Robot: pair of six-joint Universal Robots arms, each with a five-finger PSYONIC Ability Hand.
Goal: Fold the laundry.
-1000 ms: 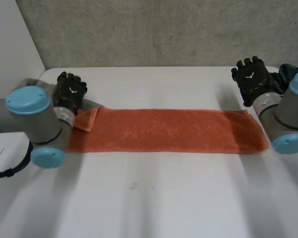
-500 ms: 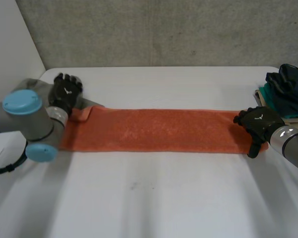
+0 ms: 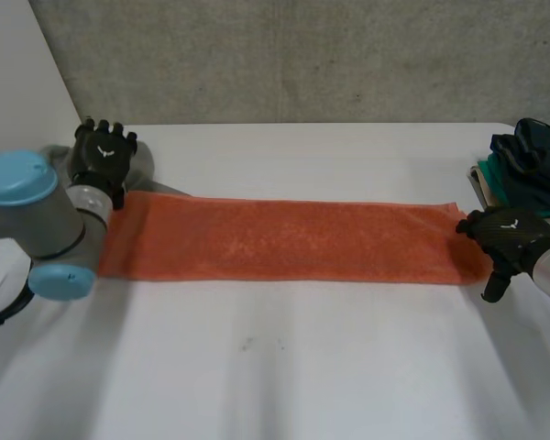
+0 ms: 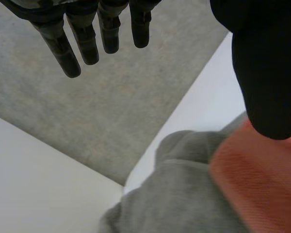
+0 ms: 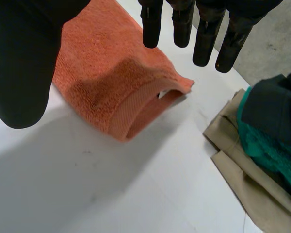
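**Head view:** An orange towel (image 3: pixel 284 240), already folded into a long band, lies flat across the white table (image 3: pixel 275 367). The left hand (image 3: pixel 102 156) is at the far corner of its left end and the right hand (image 3: pixel 506 236) is at its right end. A grey garment (image 3: pixel 148 170) sits just beside the left hand, and a pile of clothes (image 3: pixel 532 151) waits at the table's right edge.

**Left wrist view:** The left hand's fingers (image 4: pixel 68 53) are straight and side by side, with the thumb (image 4: pixel 264 73) well apart, and they hold nothing. The towel's end overlaps the grey garment below the palm.

**Right wrist view:** The right hand's fingers (image 5: pixel 203 34) reach straight out over the towel's end, the thumb wide of them. The hem (image 5: pixel 136 114) is rucked up off the table, and nothing is pinched.

The step in hand appears to be straightening the two short ends of the band. For an end-to-end fold, each hand would still need to come down and pinch its end. The right should catch every layer at the rucked hem, and the left should take the towel alone, not the grey garment under it.
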